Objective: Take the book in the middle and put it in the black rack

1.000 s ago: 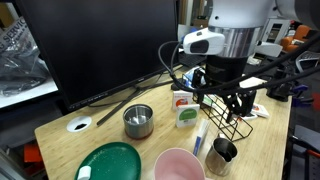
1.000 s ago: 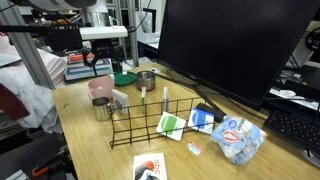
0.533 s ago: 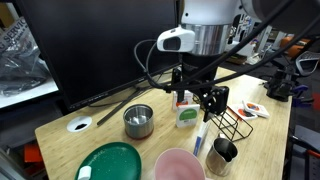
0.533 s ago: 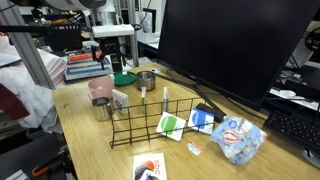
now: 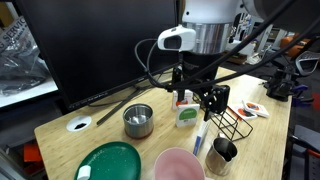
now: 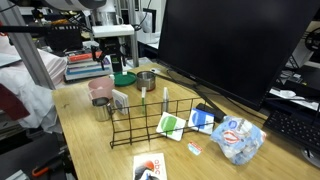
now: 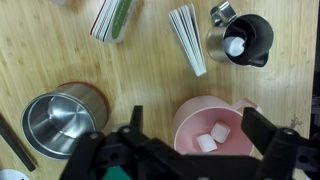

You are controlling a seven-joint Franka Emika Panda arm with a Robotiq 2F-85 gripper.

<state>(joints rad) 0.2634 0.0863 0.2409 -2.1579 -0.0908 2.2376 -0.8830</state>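
Note:
Three thin books stand on edge in a row on the wooden table: one with red print (image 5: 180, 98), a green one (image 5: 186, 115) in the middle, and a blue-white one (image 5: 200, 135). From above, the wrist view shows the green book (image 7: 112, 18) and a white-edged book (image 7: 188, 38). My gripper (image 5: 200, 96) hangs open and empty above them; in the wrist view it (image 7: 200, 138) straddles a pink cup (image 7: 212, 130), well above it. The black rack (image 5: 236, 122) of thin wire stands beside the books and also shows in an exterior view (image 6: 160, 120).
A steel bowl (image 5: 138, 120), a green plate (image 5: 110, 162), the pink cup (image 5: 178, 165) holding two white cubes, and a black-and-steel mug (image 5: 222, 152) crowd the table front. A large dark monitor (image 5: 100, 45) stands behind. Flat booklets (image 6: 170, 125) lie by the rack.
A second ago my gripper hung a little to one side; it moved sideways to above the books and the pink cup. It has not moved in the last half second.

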